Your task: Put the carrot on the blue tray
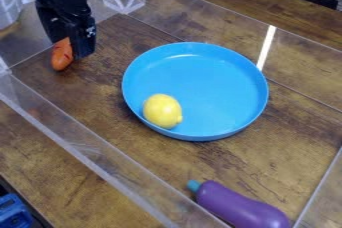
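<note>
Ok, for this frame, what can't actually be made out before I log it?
- Carrot: the camera view shows only its lower part; the gripper covers the rest, green top included.
- Contact: whether the open fingers touch the carrot cannot be told.
- Eggplant: cut off by the bottom edge.
- Lemon in the blue tray: its underside is hidden.

Carrot [62, 58] on bench [80, 112] left of tray [227, 77]; lemon [163, 110] in tray; eggplant [241, 208] front right; gripper [67, 32] over carrot.
</note>
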### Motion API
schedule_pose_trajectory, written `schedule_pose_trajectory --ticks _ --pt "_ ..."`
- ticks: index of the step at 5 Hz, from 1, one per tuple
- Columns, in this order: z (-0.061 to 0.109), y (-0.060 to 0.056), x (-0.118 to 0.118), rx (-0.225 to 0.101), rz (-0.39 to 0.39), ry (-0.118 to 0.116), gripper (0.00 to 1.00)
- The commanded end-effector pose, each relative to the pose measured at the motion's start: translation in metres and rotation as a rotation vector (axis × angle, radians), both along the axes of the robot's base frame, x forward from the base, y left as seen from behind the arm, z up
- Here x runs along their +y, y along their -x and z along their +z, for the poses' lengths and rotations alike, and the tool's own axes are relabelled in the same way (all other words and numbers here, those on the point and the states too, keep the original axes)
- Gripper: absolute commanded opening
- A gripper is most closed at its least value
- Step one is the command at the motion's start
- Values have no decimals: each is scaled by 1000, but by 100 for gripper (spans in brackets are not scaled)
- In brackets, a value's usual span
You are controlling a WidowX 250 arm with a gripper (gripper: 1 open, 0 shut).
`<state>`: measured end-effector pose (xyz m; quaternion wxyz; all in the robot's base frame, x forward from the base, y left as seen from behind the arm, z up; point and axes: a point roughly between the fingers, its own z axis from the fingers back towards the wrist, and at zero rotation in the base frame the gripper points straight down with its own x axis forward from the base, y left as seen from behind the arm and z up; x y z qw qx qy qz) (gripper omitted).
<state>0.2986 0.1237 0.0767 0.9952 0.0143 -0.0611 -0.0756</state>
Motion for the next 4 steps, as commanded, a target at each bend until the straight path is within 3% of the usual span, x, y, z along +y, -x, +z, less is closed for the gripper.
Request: schedule_pose_trajectory --ticks 1,3,4 --pt "12 4 10 -41 -5 -17 100" --pt "-13 -2 30 -50 108 -23 100" --pt "-19 -11 35 -62 110 -29 100"
